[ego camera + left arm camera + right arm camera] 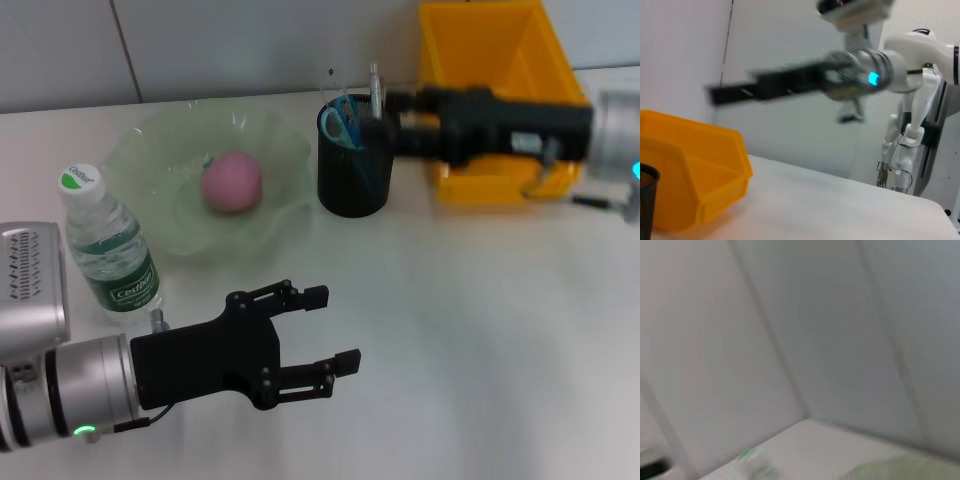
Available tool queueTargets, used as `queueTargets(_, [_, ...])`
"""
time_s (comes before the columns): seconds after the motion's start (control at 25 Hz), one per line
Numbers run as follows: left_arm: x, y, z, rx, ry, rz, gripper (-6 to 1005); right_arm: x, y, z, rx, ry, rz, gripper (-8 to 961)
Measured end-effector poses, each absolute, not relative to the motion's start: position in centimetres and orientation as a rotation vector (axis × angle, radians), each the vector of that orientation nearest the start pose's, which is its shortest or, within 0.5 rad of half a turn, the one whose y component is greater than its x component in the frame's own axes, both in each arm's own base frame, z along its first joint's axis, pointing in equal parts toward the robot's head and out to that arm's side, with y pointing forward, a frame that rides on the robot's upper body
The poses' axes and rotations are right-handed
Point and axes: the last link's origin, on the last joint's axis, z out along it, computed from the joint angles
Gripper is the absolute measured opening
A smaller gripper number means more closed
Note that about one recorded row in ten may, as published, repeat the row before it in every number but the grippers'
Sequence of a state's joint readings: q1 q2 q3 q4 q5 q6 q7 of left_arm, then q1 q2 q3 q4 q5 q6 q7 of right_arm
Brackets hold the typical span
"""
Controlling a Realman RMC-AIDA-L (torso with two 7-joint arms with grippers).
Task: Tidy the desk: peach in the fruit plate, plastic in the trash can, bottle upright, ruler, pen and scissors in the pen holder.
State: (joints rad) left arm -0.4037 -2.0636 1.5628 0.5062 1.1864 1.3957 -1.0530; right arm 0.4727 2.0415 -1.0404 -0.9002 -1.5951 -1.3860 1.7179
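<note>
- Looking biggest first: the yellow bin [497, 60], presumably the trash can, sits at the far right of the white desk [480, 330]. The right gripper [398, 112] reaches across in front of it, probably because that's the straight line to the pen holder. I see a plastic bottle still on the desk, so it's not binned.
- The green fruit plate [270, 215] is well off from both sets of fingers, with the pink peach [232, 182] resting in its middle, so that job looks done.
- The left gripper [325, 330] hovers low over bare desk, its fingers spread wide and holding nothing. It reads as idle to me.
- The water bottle [108, 250] stands upright behind the left gripper, just beside the plate, cap on top.
- The black mesh pen holder [353, 165] is well below the right gripper's fingertips. Blue-handled scissors [338, 125] poke out of it, and a thin silver stick, pen or ruler, [376, 95] stands in it too. Those fingers are open, not clenched on it, though they're smeared.
- View differences: the left wrist view catches the right arm [805, 82] from the side, high above the bin, plus a white robot figure [920, 100] standing off the desk, which the head view misses. The right wrist view shows mostly wall.
</note>
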Motion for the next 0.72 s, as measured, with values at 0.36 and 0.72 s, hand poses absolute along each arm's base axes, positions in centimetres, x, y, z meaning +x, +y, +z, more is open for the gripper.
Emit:
queueTargets(0.36, [-25.1, 27.5, -5.0, -2.793, -0.515, -1.030, 810, 25.3, 30.6, 1.5, -2.932, 0.819, 0.686, 770])
queueTargets(0.72, [-26.8, 26.5, -3.8, -2.823, -0.613, -1.020, 810, 28.8, 27.6, 0.7, -2.959, 0.809, 0.676, 769])
